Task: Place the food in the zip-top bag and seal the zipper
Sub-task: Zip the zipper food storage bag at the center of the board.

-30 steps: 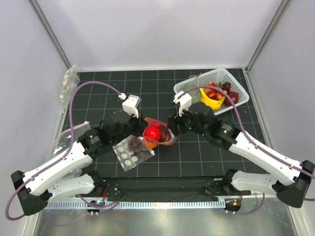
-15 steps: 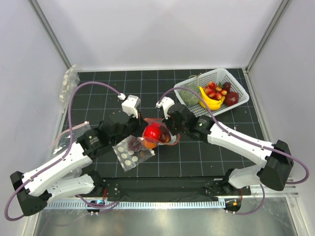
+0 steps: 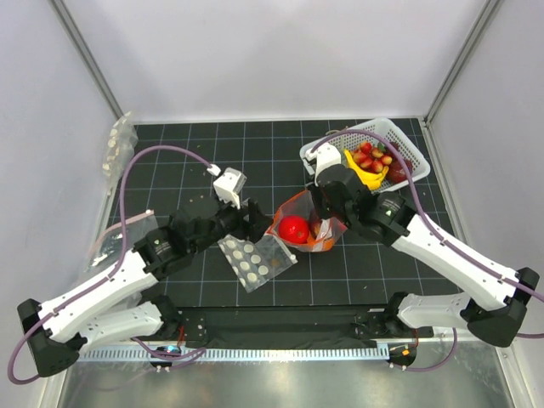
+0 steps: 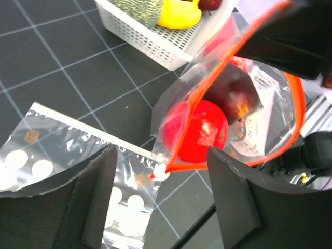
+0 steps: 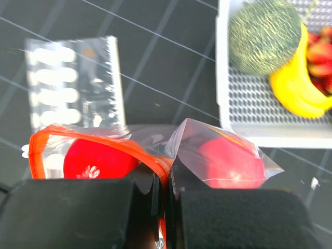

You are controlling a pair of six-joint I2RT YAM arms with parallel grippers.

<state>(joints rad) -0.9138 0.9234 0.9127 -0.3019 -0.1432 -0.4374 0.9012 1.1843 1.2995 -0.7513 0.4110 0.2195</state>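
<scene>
While my right hand (image 5: 165,179) was pressed together on the zipper (image 5: 83,134), it held the zip-top bag (image 3: 308,223) by its mouth near the middle of the table, with a red ball (image 3: 293,229) showing inside. My left hand (image 4: 162,155) was spread just beside the gaping mouth, gripping nothing. To seal well, I judged I should pinch the strip's free end with the left, draw the mouth taut and flat, then press along it, clear of the bag of white discs (image 3: 255,262).
</scene>
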